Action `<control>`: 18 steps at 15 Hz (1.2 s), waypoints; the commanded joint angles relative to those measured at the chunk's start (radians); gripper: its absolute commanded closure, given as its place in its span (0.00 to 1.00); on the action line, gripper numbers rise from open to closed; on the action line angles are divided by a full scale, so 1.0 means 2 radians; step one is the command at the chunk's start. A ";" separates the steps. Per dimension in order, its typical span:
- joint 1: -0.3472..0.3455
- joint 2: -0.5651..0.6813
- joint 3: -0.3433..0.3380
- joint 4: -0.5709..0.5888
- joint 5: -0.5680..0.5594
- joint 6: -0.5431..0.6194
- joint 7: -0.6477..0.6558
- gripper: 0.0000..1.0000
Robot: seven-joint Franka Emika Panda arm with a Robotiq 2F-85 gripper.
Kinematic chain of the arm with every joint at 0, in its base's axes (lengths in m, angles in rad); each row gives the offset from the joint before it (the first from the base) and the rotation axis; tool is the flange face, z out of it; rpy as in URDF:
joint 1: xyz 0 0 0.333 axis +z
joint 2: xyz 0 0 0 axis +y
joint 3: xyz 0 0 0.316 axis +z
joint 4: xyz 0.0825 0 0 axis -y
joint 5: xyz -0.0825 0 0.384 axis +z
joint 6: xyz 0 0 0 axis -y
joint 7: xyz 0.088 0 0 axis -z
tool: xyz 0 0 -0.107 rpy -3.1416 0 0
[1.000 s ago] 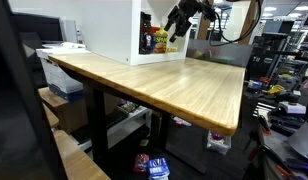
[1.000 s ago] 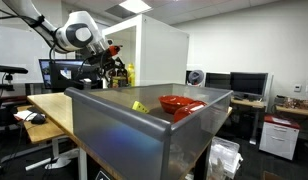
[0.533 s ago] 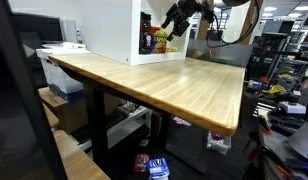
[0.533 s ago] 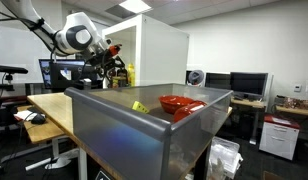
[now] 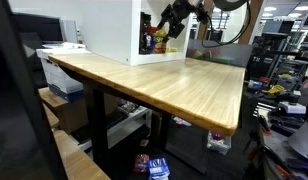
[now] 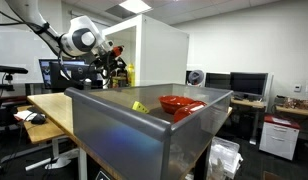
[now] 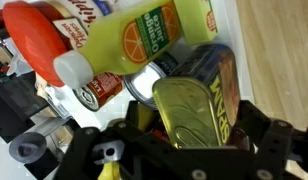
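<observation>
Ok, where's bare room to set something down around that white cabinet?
The wooden tabletop is bare from the white cabinet out to its near edge. Inside the cabinet it is crowded: juice bottle, red-lidded tub and cans packed by the open gripper.

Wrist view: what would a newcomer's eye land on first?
A gold-lidded tin can fills the middle, right before the open hand, with a bottle bearing an orange picture and a red-lidded tub behind it. In an exterior view, they sit in a white cabinet on a long wooden table.
</observation>
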 commanded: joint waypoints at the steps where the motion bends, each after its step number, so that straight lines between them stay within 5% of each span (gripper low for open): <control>1: -0.014 0.029 0.011 0.027 -0.025 0.008 -0.001 0.00; 12: 0.006 0.058 0.006 0.041 0.005 -0.025 -0.060 0.00; 14: 0.006 0.057 0.007 0.040 0.012 -0.034 -0.071 0.25; 18: 0.007 0.051 0.008 0.046 0.033 -0.061 -0.088 0.43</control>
